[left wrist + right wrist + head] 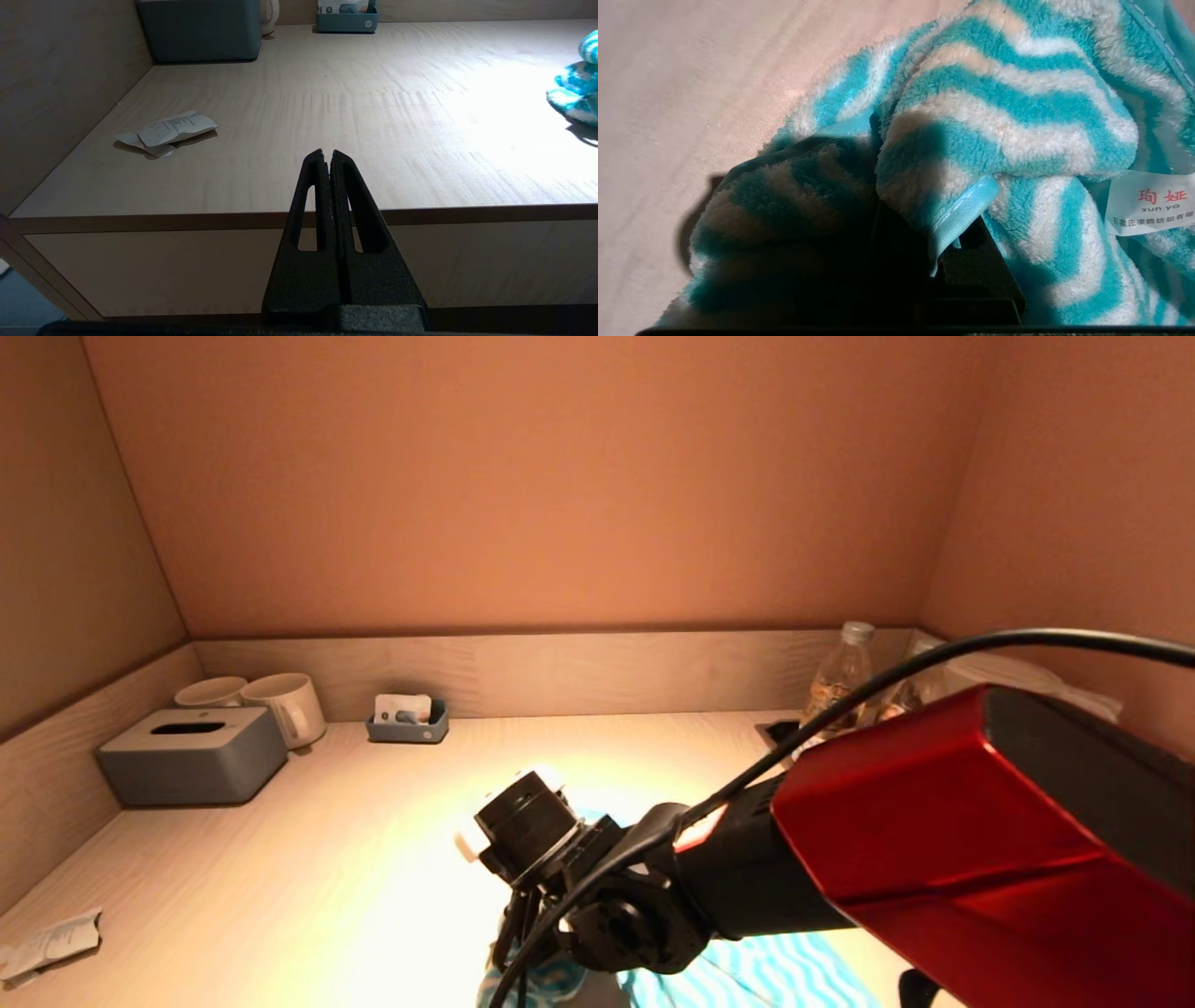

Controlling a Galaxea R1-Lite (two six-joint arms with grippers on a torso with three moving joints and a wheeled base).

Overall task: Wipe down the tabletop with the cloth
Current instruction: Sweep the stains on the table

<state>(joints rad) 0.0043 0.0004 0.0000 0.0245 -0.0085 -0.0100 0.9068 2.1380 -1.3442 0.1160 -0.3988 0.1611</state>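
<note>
The cloth [775, 973] is fluffy, with turquoise and white wavy stripes, and lies bunched on the pale wooden tabletop [308, 868] near its front edge. My right gripper [513, 943] points down at the cloth's left end and is shut on a fold of it. In the right wrist view the cloth [994, 116] drapes over the black fingers [978, 268] and hides their tips. The cloth also shows at the far right of the left wrist view [577, 88]. My left gripper [327, 156] is shut and empty, parked in front of the table's front edge on the left.
A grey tissue box [191, 754], two mugs [285, 705] and a small grey tray [408, 721] stand at the back left. A bottle [840, 681] and a dark socket plate [780, 733] are at the back right. Crumpled paper [51, 943] lies front left.
</note>
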